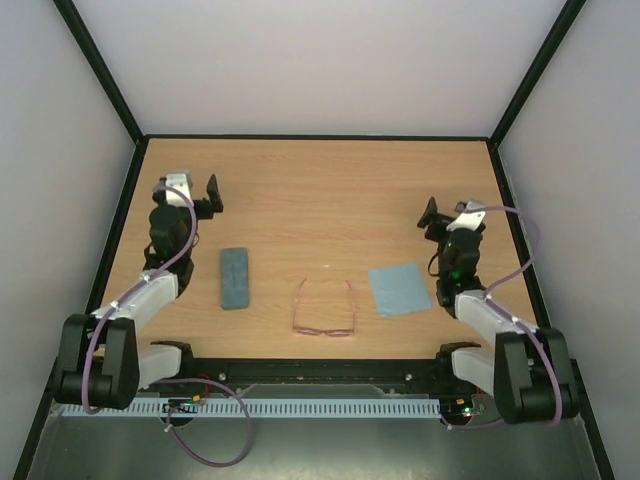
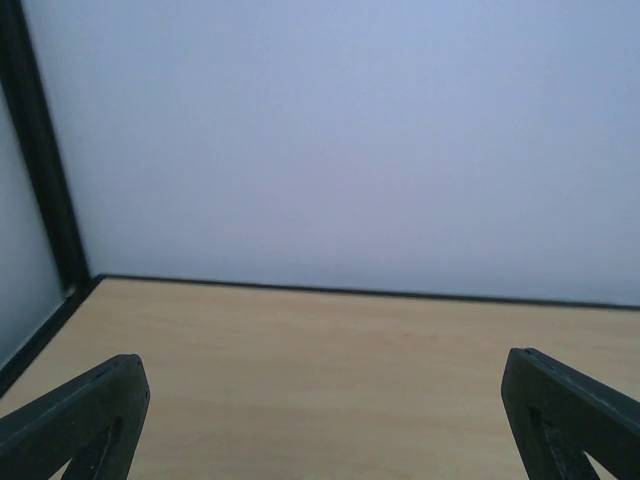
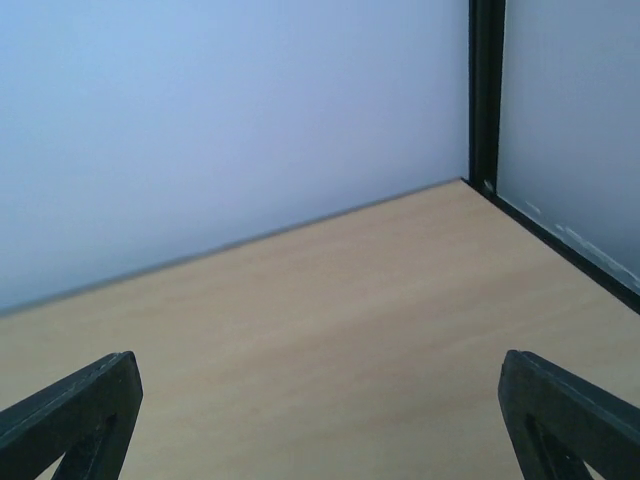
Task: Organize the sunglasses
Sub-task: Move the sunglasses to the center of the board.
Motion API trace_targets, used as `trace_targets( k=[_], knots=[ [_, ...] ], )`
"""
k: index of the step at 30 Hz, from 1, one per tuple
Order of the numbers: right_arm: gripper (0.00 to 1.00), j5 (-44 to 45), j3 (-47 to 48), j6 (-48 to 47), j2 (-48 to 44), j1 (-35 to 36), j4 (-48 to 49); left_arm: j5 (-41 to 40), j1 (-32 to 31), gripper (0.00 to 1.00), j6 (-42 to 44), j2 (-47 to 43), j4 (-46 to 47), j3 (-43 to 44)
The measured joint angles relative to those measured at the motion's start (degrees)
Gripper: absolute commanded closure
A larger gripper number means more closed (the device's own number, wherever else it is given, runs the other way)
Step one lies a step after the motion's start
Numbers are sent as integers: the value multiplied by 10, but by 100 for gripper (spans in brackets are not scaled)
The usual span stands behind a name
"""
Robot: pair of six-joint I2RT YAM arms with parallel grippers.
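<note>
The sunglasses [image 1: 324, 309] are thin pinkish-red wire frames with their arms unfolded, lying on the table near its front edge at the centre. The grey-blue case [image 1: 235, 277] lies shut to their left. The light-blue cloth [image 1: 398, 288] lies flat to their right. My left gripper [image 1: 192, 189] is open and empty, raised at the far left behind the case; its fingers [image 2: 80, 420] show wide apart in the left wrist view. My right gripper [image 1: 447, 212] is open and empty, raised at the right behind the cloth; its fingers [image 3: 575, 415] also stand wide apart.
The wooden table [image 1: 320, 200] is walled by white panels with black frame posts. Both wrist views show only bare wood and the back wall. A black rail [image 1: 320, 372] runs along the near edge between the arm bases.
</note>
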Motion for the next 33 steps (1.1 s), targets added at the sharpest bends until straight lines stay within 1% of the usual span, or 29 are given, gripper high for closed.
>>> trace_targets(
  k=[3, 5, 8, 11, 14, 15, 17, 20, 22, 24, 28, 32, 33],
  knots=[
    [2, -3, 71, 50, -51, 0, -119, 24, -12, 0, -31, -15, -75, 66],
    [1, -15, 146, 89, -67, 0, -221, 34, -20, 1, -59, -15, -124, 115],
    [2, -70, 251, 127, -78, 0, -339, 52, -34, 1, -125, -9, -220, 210],
    [1, -129, 290, 156, -103, 0, -400, 90, -43, 0, -196, 8, -316, 316],
    [1, -170, 311, 188, -115, 0, -468, 143, -45, 1, -250, 11, -391, 388],
    [1, -181, 316, 203, -114, 0, -491, 163, -45, 1, -264, 8, -405, 398],
    [1, -214, 317, 229, -113, -1, -524, 214, -43, 0, -294, -3, -425, 399],
    [1, -284, 316, 254, -96, 2, -561, 291, -33, 1, -352, -28, -419, 355],
    [2, -309, 315, 260, -82, 24, -584, 341, -23, 0, -392, -38, -403, 308],
    [7, -317, 315, 260, -70, 68, -613, 375, -20, 0, -414, -33, -406, 275],
    [20, -299, 312, 259, -57, 174, -677, 367, -38, 0, -409, -34, -469, 250],
    [33, -236, 276, 272, -44, 297, -723, 322, -60, 0, -384, -68, -537, 250],
    [34, -219, 270, 275, -31, 323, -735, 308, -61, 1, -382, -81, -545, 247]
  ],
)
